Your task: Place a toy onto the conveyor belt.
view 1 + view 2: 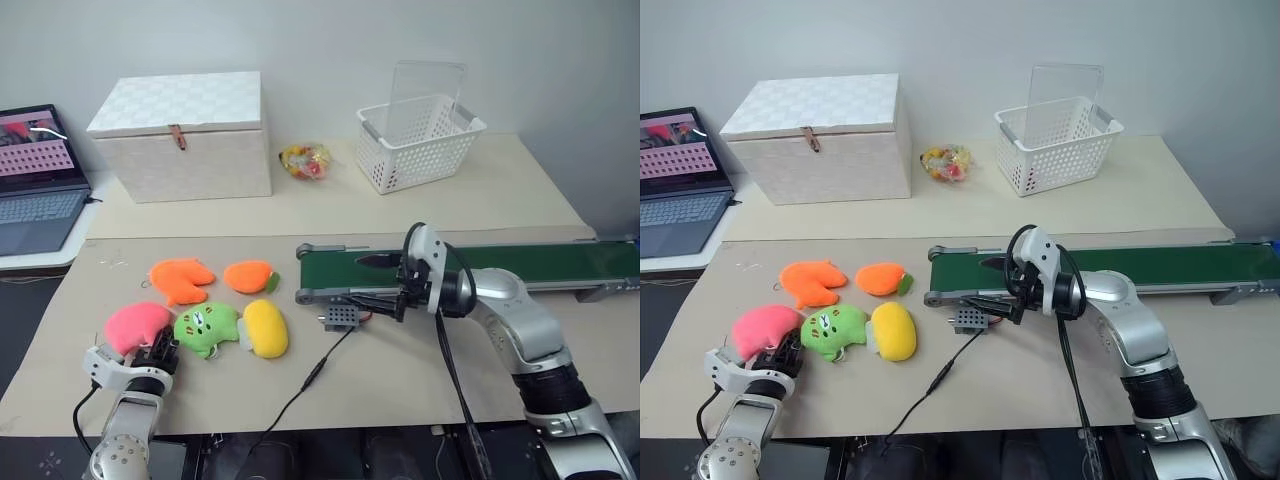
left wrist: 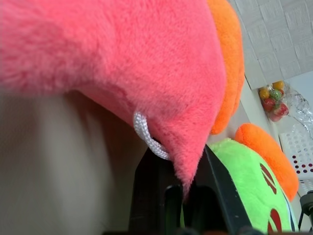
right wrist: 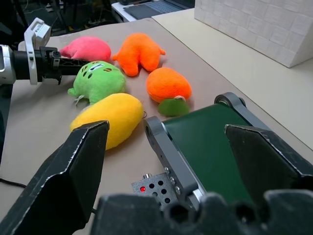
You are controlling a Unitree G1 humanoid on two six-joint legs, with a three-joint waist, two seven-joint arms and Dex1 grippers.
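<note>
Seen between two wide-spread black fingers (image 3: 73,181): the conveyor belt (image 3: 205,147) end with its control box (image 3: 157,188), beside yellow (image 3: 110,117), orange (image 3: 167,83) and green (image 3: 98,81) plush, the toy (image 3: 88,48) beside the left gripper (image 3: 66,62).

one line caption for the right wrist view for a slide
Open right gripper hovers over conveyor belt end; left gripper shut beside pink toy.

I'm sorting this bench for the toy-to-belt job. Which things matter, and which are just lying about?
For the job:
pink toy, left gripper shut beside it
conveyor belt

Lying about:
green plush
yellow plush
two orange plushes
white basket
lidded box
laptop
</note>
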